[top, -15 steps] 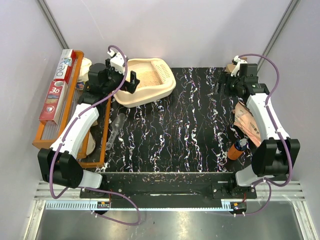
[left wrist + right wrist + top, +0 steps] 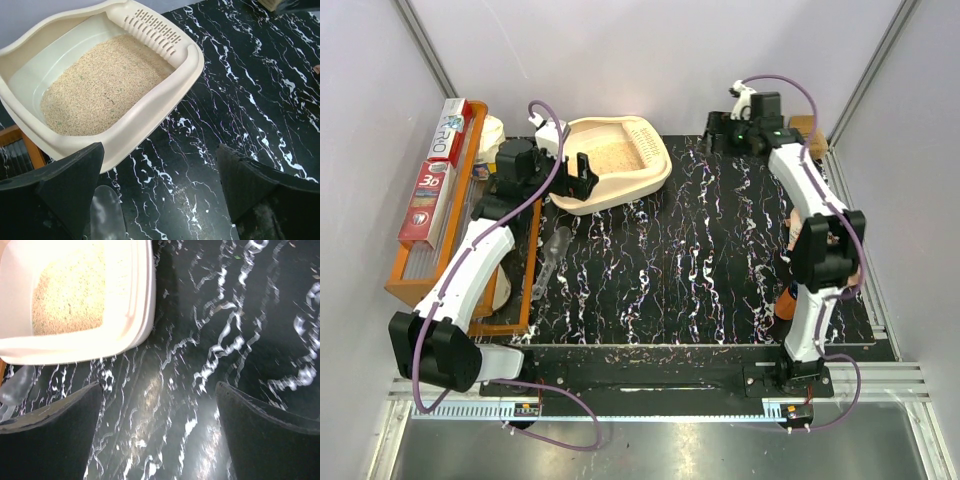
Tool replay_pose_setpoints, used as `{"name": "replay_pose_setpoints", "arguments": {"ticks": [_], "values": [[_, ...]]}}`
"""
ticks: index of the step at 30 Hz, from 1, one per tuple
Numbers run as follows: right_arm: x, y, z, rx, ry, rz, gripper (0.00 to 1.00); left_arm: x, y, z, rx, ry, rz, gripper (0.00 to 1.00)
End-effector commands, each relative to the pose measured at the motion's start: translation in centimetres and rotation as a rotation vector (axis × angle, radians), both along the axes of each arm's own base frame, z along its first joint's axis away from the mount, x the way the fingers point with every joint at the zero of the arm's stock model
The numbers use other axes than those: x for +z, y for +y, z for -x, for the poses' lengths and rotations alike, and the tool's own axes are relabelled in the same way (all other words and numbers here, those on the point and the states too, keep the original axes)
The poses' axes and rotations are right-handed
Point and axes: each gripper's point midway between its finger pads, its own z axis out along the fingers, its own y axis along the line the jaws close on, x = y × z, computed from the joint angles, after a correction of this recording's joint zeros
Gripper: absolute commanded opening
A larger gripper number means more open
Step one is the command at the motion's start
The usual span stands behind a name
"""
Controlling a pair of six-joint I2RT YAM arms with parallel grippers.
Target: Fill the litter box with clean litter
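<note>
The litter box (image 2: pixel 630 190) sat far left on the table (image 2: pixel 700 260), clean litter (image 2: pixel 613 155) covering all of its floor, so filling looked finished; the left gripper (image 2: pixel 160 200) and right gripper (image 2: pixel 159 435) both gaped open, empty.

Your top camera is looking steeply down from above and behind the arm bases, taking in the whole desk (image 2: pixel 700 260) from far off. Your left wrist camera is sitting close, looking forward and down past the left pincer (image 2: pixel 160 160) at the litter box (image 2: pixel 150 112). Your right wrist camera is aiming down past the right pincer (image 2: pixel 159 395) at the desk, and its picture is blurring. All three views are sharing the litter box and the desk beside it.
</note>
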Motion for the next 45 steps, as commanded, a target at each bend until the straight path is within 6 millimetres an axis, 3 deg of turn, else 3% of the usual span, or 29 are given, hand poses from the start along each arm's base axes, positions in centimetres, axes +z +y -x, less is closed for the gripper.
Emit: {"name": "replay_pose_setpoints", "arguments": {"ticks": [1,3,9,15,24,35,41,45], "values": [[-0.4,3.7,-4.4,0.014,-0.058,-0.027,1.0,0.9,0.7,-0.9,0.108,0.009,0.067,0.99],[-1.5,4.7,-6.4,0.0,-0.049,-0.074,1.0,0.6,0.4,-1.3,0.119,0.038,0.098,0.99],[-3.3,7.9,-10.0,0.04,-0.052,-0.162,1.0,-1.0,-0.2,-2.6,0.105,0.092,0.085,0.99],[-6.2,10.4,-11.8,0.064,-0.023,-0.209,1.0,-2.9,0.6,-4.4,0.147,0.13,0.072,0.99],[-10.5,13.6,-10.4,0.127,0.078,-0.258,1.0,-4.4,1.8,-7.8,0.178,0.151,0.042,0.99],[-15.9,12.0,-8.6,0.025,0.245,-0.2,0.98,-7.7,3.7,-10.7,0.211,0.226,0.033,0.99],[-20.1,10.5,-6.4,-0.006,0.352,-0.117,0.82,-9.2,5.0,-11.5,0.231,0.252,0.019,0.99],[-21.1,10.1,-5.0,0.0,0.401,-0.093,0.77,-10.1,5.2,-11.8,0.227,0.264,0.002,0.98]]}}
